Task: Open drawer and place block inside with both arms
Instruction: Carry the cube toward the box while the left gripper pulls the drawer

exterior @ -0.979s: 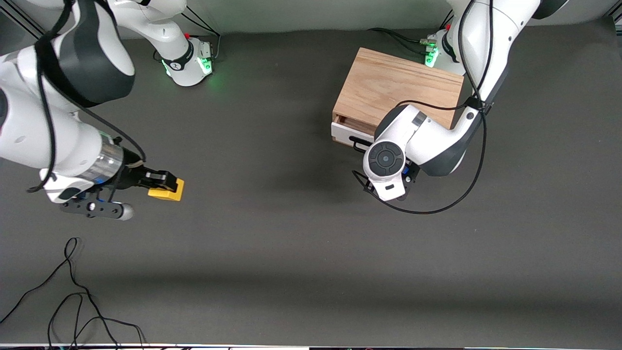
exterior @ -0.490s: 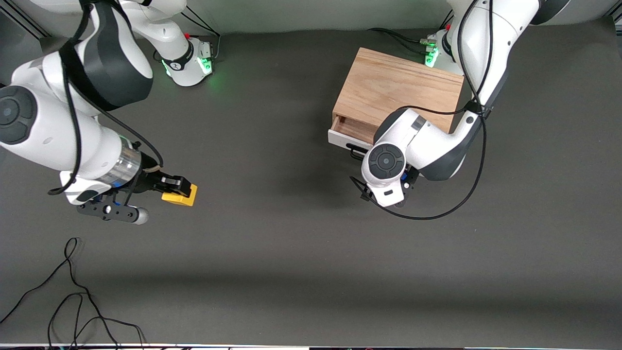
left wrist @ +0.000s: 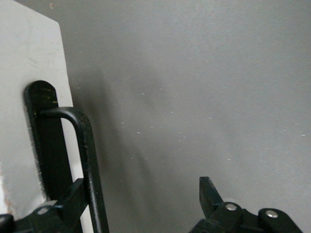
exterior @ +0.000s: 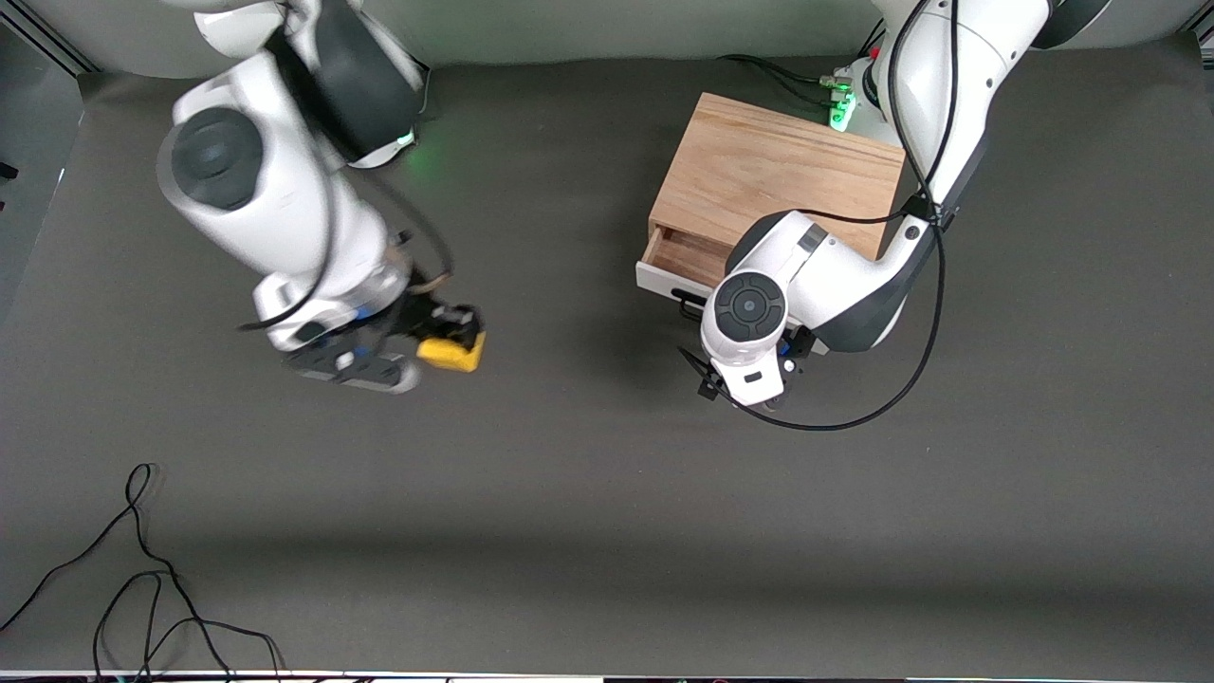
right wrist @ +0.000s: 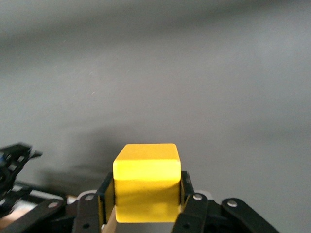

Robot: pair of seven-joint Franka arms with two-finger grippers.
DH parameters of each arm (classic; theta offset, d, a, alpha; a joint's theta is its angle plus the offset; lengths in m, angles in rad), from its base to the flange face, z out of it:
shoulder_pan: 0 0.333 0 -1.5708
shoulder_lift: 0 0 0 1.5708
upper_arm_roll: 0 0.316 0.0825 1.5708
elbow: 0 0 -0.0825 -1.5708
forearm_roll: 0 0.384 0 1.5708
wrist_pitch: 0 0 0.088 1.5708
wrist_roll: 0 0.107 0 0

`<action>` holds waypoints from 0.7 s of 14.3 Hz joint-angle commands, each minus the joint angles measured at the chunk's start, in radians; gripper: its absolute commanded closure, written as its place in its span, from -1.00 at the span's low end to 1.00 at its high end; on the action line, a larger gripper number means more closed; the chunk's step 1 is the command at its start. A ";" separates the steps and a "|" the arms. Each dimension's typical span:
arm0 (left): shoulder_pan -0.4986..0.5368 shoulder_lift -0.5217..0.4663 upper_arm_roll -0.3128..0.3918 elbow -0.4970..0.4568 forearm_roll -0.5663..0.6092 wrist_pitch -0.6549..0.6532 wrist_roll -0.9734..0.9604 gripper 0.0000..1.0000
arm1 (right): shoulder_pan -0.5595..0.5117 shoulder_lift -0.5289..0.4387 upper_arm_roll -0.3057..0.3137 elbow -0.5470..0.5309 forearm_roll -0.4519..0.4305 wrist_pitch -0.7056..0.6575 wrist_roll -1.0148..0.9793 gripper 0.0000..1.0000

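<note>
Our right gripper's fingers clench the small yellow cube block; the partly open white-fronted wooden drawer lies ahead, toward our left gripper, whose spread fingers straddle its black wire handle.

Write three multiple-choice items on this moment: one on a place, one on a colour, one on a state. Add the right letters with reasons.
1. The small yellow cube is
A. in the right tool
B. inside the drawer
C. on the cabinet top

2. The drawer front is
A. red
B. white
C. black

3. The drawer is
A. fully shut
B. partly pulled out
C. lying apart from the light oak box cabinet

Key: A, the fingers clamp the cube over the bare table; B, white panel with black wire handle; B, wood interior shows, left tool at the handle.
</note>
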 commanded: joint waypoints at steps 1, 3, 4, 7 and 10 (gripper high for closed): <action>-0.024 0.077 0.005 0.114 0.036 0.172 -0.018 -0.99 | 0.090 0.011 -0.012 0.027 0.011 0.015 0.114 1.00; -0.024 0.080 0.007 0.131 0.036 0.181 -0.018 -0.99 | 0.154 0.017 -0.012 0.025 0.009 0.043 0.192 1.00; -0.024 0.083 0.016 0.140 0.036 0.189 -0.018 -0.99 | 0.185 0.026 -0.012 0.025 0.008 0.061 0.232 1.00; -0.026 0.084 0.028 0.140 0.036 0.238 -0.018 -0.99 | 0.248 0.049 -0.014 0.024 -0.014 0.098 0.309 1.00; -0.009 0.074 0.036 0.178 0.033 0.226 0.005 -0.99 | 0.305 0.101 -0.014 0.027 -0.054 0.158 0.395 1.00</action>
